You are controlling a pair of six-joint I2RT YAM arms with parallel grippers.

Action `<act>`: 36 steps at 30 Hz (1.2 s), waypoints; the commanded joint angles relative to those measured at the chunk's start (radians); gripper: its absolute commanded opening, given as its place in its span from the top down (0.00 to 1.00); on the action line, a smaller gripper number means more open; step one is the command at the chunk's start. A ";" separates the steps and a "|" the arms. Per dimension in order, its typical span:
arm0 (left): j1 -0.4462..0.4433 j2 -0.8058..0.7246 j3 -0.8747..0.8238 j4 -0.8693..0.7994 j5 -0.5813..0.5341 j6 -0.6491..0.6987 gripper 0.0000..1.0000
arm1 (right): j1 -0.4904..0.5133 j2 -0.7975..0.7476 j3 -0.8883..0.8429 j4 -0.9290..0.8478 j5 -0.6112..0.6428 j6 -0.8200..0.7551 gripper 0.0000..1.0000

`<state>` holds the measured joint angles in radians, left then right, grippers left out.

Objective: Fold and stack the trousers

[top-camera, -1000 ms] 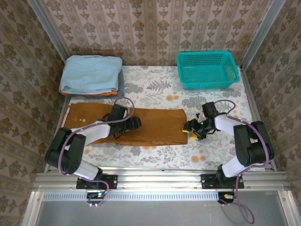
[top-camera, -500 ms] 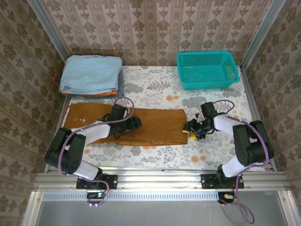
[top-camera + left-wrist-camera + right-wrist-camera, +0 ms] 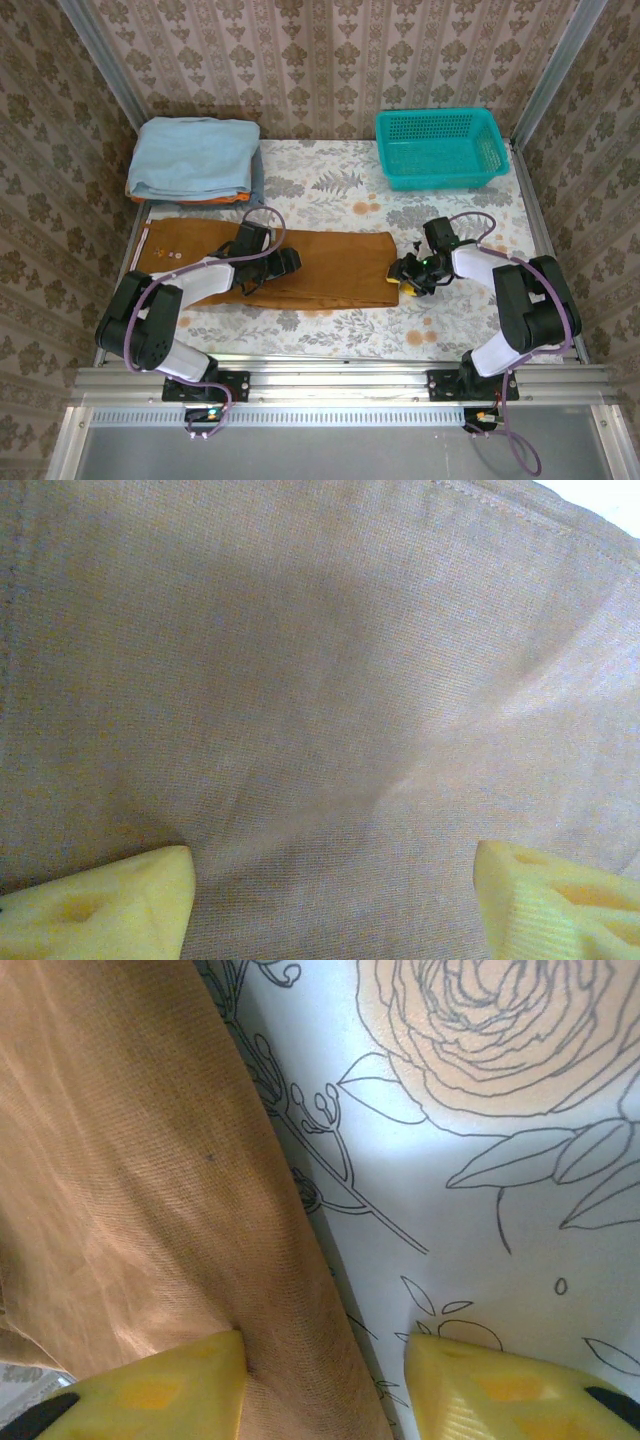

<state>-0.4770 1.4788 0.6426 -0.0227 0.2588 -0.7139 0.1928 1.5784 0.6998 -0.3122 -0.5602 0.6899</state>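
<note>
- Trousers (image 3: 320, 268): rust-brown cloth, laid flat as one long band across the near-middle of the table. Waist end at the left, with pale trim along its edge. Leg ends at the right, stopping short of the table's right side.
- Left gripper (image 3: 285, 262): low over the trousers, about halfway along the band, midway between its front and back edges. In the left wrist view the two yellow fingers (image 3: 100, 905) stand wide apart with smooth brown cloth between them; jaws parted, nothing clasped.
- Right gripper (image 3: 405, 276): at the leg-end edge of the trousers. In the right wrist view one yellow fingertip (image 3: 150, 1390) sits on the brown cloth, the other on the bare table cover, and the cloth's edge runs between them. Jaws parted, not closed on the fabric.
- Table (image 3: 330, 190): covered with a pale sheet printed with flowers and leaves.
- Light blue garment (image 3: 192, 158): folded, at the far left corner, just beyond the waist end of the trousers.
- Orange cloth (image 3: 228, 200): a thin strip showing under the near edge of the light blue garment.
- Teal basket (image 3: 440, 150): plastic lattice, at the far right corner, well apart from the trousers.
- Walls (image 3: 330, 60): patterned beige wallpaper on three sides.
</note>
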 commanded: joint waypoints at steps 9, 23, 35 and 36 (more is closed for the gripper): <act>0.000 0.007 -0.023 -0.051 0.033 0.004 0.26 | 0.157 0.115 -0.039 0.311 -0.229 0.021 0.54; 0.003 0.007 -0.035 -0.039 0.040 0.005 0.27 | 0.173 0.128 -0.033 0.385 -0.270 0.072 0.62; 0.008 -0.004 -0.040 -0.037 0.045 0.005 0.27 | 0.167 0.112 -0.035 0.385 -0.273 0.076 0.76; 0.009 -0.006 -0.040 -0.039 0.045 0.007 0.27 | 0.162 0.105 -0.038 0.381 -0.267 0.077 0.80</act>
<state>-0.4698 1.4765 0.6342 -0.0109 0.2665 -0.7136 0.2787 1.6375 0.6819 -0.0772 -0.6624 0.7628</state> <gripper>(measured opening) 0.734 0.220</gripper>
